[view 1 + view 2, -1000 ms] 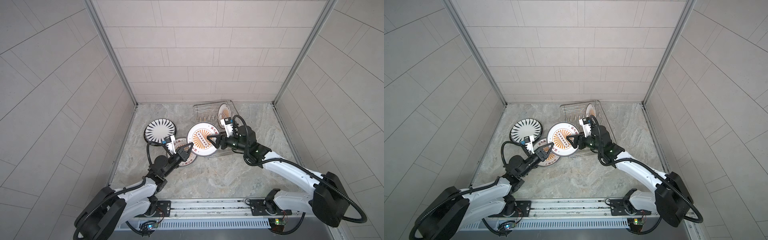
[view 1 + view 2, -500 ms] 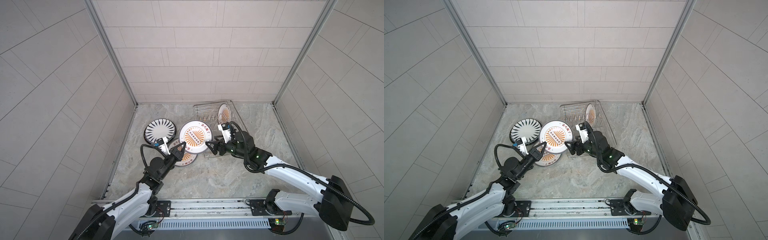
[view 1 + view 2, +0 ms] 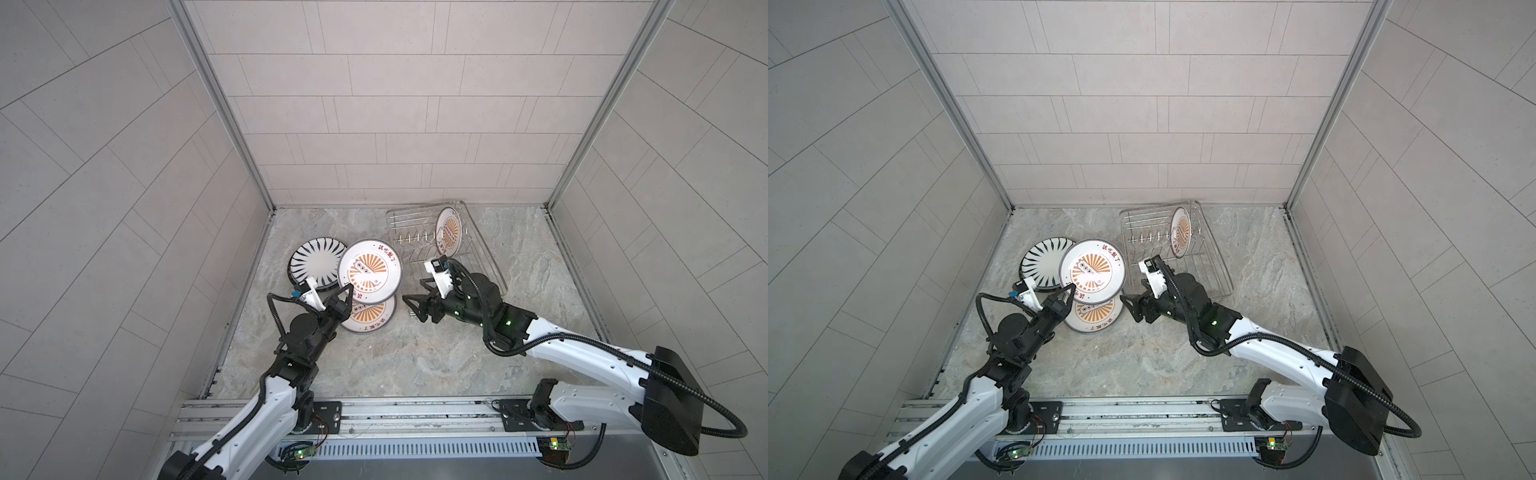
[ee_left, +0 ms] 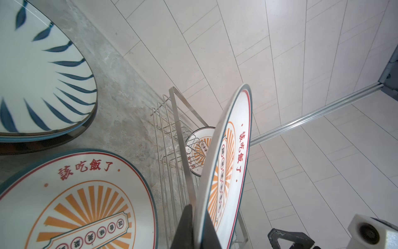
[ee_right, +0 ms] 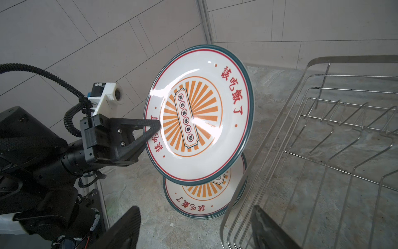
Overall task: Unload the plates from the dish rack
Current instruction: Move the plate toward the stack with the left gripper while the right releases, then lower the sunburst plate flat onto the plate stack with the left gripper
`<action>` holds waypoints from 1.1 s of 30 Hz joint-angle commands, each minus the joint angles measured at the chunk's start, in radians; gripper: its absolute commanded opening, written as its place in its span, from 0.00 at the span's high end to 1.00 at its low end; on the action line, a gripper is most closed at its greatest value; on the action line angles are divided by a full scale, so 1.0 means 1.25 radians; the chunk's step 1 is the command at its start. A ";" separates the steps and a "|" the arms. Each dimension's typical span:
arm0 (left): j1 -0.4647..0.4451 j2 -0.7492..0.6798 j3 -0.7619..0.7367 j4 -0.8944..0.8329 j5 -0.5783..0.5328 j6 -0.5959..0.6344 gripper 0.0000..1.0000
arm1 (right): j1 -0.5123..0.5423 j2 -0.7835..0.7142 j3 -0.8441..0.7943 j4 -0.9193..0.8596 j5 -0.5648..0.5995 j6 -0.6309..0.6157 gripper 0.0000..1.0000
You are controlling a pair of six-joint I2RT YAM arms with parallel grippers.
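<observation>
In both top views your left hand (image 3: 343, 292) is clamped on the near rim of a round white ceramic plate with an orange sunburst and a dark teal edge (image 3: 370, 272). It holds that plate tilted above the grey marbled bench (image 3: 415, 365). Under it a stack of matching sunburst plates (image 3: 369, 321) lies flat. A round white plate with dark radial stripes (image 3: 313, 264) lies just beside them, toward the bench's left edge. The silver wire dish rack (image 3: 1209, 259) sits by the far edge, right of the middle, with one more sunburst plate (image 3: 1180, 232) standing on edge among its prongs. Your right hand (image 3: 1134, 305) hovers off the rack's near left corner, spread wide and holding nothing.

In the left wrist view the two dark fingers (image 4: 185, 226) pinch the held plate (image 4: 228, 168), seen nearly edge-on. Red characters on it read 該吃飯了, and the same four show on the top plate of the stack (image 4: 81, 200). The striped plate (image 4: 38, 86) and the rack's standing plate (image 4: 198, 151) show too.

In the right wrist view the left hand (image 5: 150, 129) grips the held plate (image 5: 200, 116), whose face is in full view. 該吃飯了 runs in red inside its rim, but the centre banner's characters are too small to read. The stack (image 5: 204, 200) lies below, just beside the rack's rim (image 5: 280, 133). Your right hand's own fingers (image 5: 127, 226) stand far apart with nothing between them.
</observation>
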 commanded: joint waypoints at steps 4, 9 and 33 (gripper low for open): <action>0.010 -0.027 -0.002 -0.066 -0.052 -0.044 1.00 | 0.008 0.024 0.010 0.040 0.022 -0.001 0.19; 0.009 -0.062 0.026 -0.209 -0.113 -0.048 1.00 | 0.013 0.040 0.011 0.049 0.019 -0.002 0.19; 0.009 0.068 0.097 -0.418 -0.095 -0.140 1.00 | 0.031 0.116 0.070 0.024 0.020 -0.012 0.20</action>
